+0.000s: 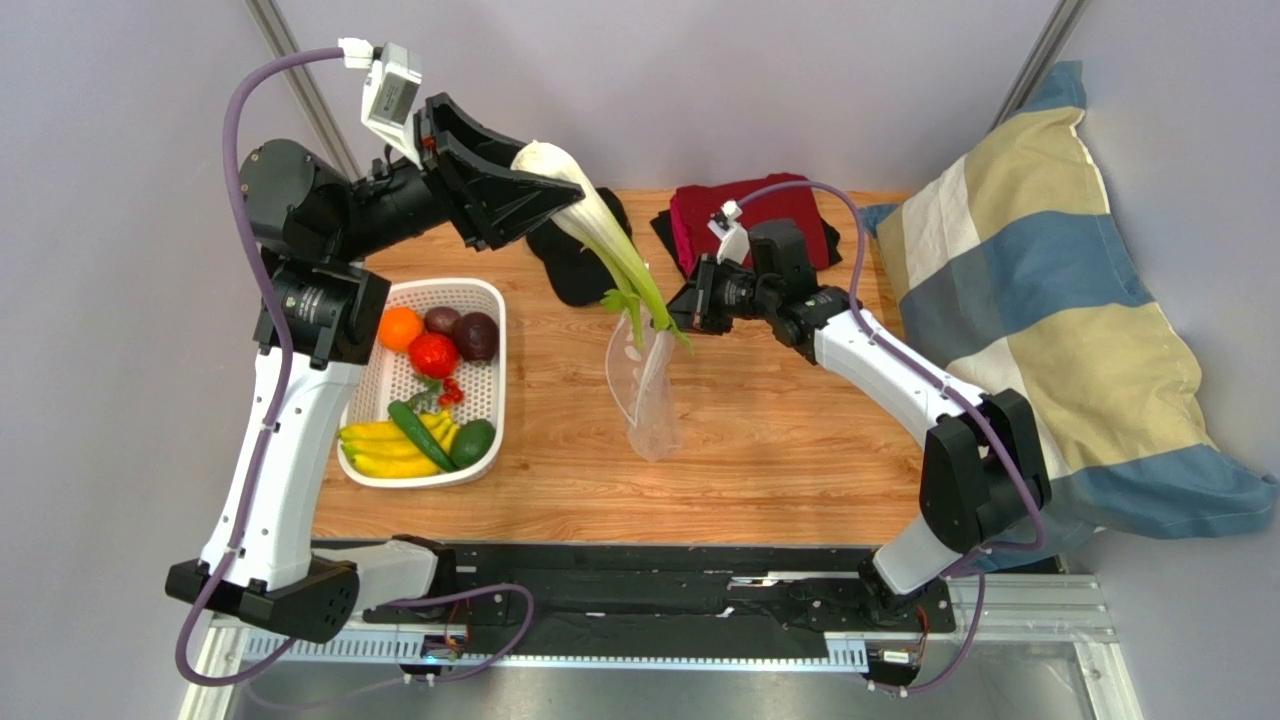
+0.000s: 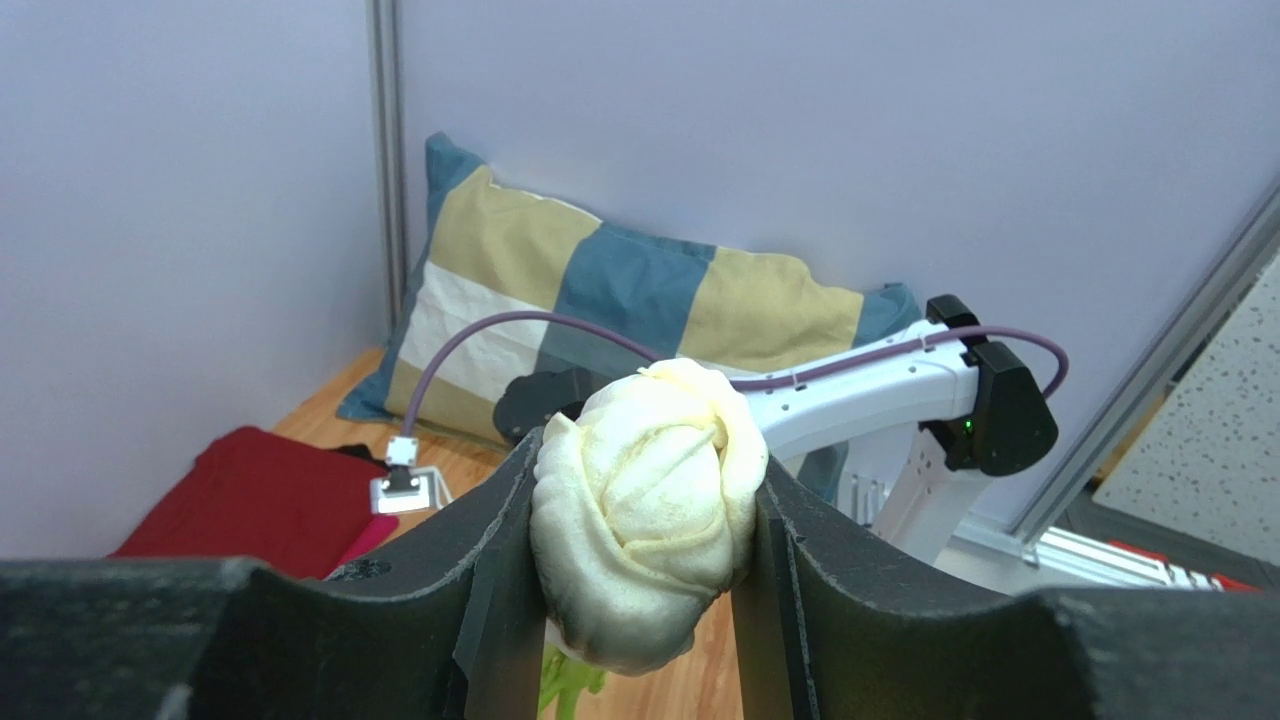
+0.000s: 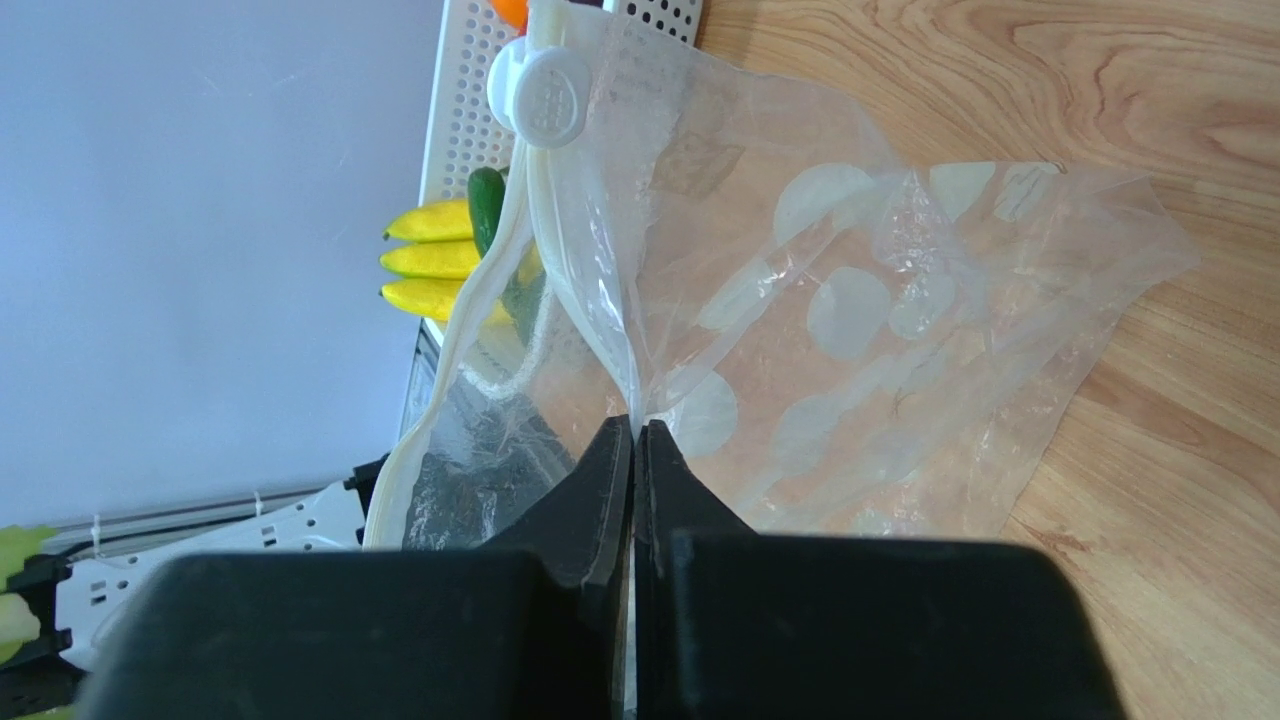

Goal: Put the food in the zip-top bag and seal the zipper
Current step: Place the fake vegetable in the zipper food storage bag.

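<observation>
Above bag (image 1: 651,402) mouth, L gripper (image 1: 553,180) grips stalk (image 1: 610,243), R gripper (image 3: 633,447) pinches its rim

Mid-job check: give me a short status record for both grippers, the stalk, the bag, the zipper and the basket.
left gripper: jaws shut on the stalk's white end, raised
right gripper: jaws shut on the bag's mouth edge
stalk: tilted, green tip at the bag's mouth
bag: held up, mouth open, no other food inside
zipper: unsealed
basket: holds orange, red fruit, purple fruit, bananas
</observation>
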### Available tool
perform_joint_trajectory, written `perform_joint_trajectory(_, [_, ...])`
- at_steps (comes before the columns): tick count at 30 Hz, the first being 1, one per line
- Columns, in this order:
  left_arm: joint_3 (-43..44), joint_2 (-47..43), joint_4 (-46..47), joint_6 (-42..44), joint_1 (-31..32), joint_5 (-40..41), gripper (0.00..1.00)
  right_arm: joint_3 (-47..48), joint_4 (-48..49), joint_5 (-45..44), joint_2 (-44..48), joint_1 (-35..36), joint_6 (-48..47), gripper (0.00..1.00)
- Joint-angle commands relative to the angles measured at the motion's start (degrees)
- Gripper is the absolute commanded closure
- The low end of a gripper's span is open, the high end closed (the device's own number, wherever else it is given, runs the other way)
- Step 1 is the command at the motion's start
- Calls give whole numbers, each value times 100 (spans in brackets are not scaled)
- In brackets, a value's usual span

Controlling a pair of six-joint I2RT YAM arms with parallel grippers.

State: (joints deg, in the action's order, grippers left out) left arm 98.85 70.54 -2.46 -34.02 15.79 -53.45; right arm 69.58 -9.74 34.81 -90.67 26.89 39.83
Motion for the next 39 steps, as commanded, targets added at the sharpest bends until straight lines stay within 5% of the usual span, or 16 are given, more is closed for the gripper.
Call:
perform_joint_trajectory(1, [100, 100, 116, 421, 152, -209, 100, 266, -37, -35, 76, 61, -283, 100])
perform_joint_trajectory(20, [29, 346, -1668, 2636, 591, -1440, 100, 371, 7, 843, 111, 184, -836, 100])
perform_joint_trajectory(39, [205, 381, -4077, 5229, 715, -1080, 100, 302, -72, 1054, 393, 272, -1276, 100])
